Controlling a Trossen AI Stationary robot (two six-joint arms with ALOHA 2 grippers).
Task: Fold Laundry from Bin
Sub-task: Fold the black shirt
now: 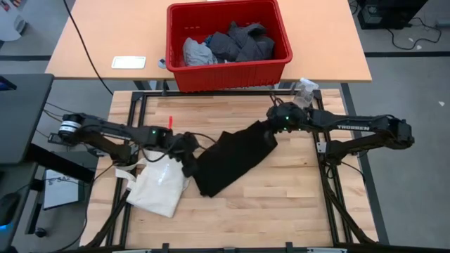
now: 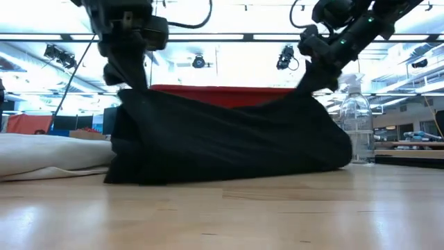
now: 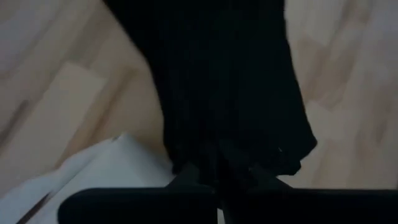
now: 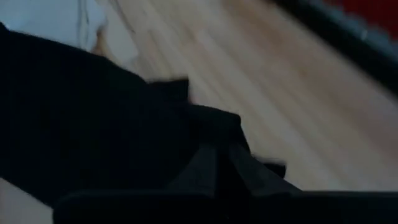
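Left gripper (image 1: 187, 163) and right gripper (image 1: 271, 127) each clench the black T-shirt (image 1: 232, 160) above the table (image 1: 281, 204).

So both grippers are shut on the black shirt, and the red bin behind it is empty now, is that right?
Not quite. The red bin is not empty: the high view shows grey and dark garments in it. The rest holds: the left gripper and right gripper are each shut on the black shirt.
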